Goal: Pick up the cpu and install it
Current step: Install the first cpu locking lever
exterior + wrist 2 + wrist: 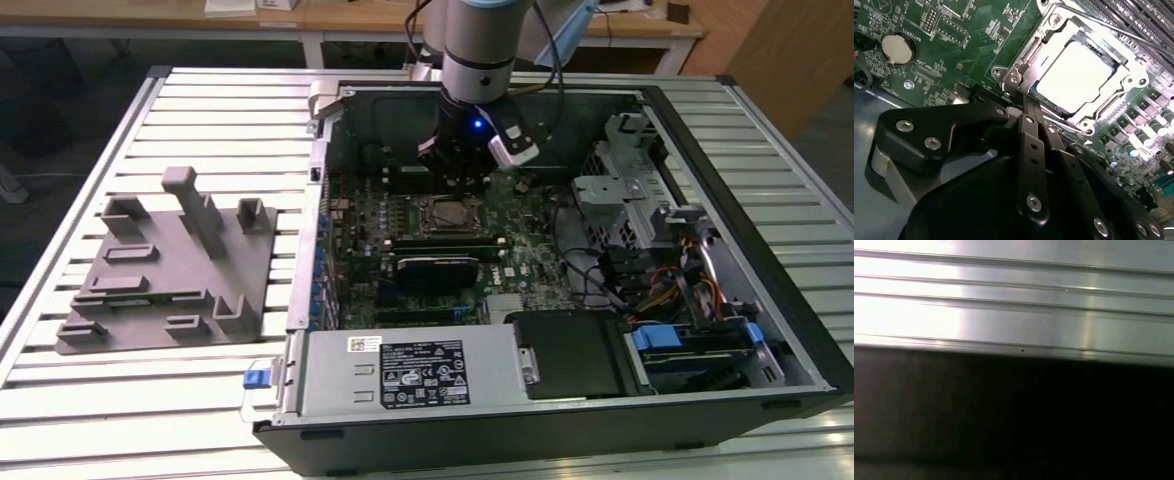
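Looks like a workshop or lab: open computer case (561,250) on a ribbed metal table (200,120), wooden desks (334,20) at 12 o'clock (cables dangling).

In the second wrist view my black linkage arms (1029,165) cover the near edge of the silvery socket frame (1019,75), so my fingertips are hidden there. The flat square cpu with a silvery top (1074,75) is glared to white. The first wrist view's dark lower band (1014,415) is unidentifiable.
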`<state>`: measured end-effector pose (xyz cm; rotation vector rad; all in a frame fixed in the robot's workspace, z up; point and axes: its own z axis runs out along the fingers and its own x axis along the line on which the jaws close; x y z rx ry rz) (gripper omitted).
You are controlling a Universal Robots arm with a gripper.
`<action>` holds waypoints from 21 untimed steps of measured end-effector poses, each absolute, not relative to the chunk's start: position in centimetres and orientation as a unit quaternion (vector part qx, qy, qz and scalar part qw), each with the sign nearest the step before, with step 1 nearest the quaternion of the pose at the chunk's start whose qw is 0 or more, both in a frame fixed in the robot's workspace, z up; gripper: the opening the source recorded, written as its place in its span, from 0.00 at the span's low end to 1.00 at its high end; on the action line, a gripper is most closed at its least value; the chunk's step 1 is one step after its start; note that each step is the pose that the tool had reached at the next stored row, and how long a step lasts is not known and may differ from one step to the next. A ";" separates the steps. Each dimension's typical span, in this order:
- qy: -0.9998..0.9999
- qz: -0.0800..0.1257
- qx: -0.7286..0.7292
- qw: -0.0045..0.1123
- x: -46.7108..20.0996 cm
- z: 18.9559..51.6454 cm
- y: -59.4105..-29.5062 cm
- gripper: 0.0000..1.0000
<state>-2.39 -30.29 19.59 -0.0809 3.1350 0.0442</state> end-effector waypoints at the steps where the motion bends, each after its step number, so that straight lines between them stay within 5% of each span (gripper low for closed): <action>1: 1.000 0.014 -0.026 0.003 -2.4 19.6 -30.3 0.11; 21: 1.000 -0.003 -0.026 0.002 -2.4 19.8 -30.3 0.11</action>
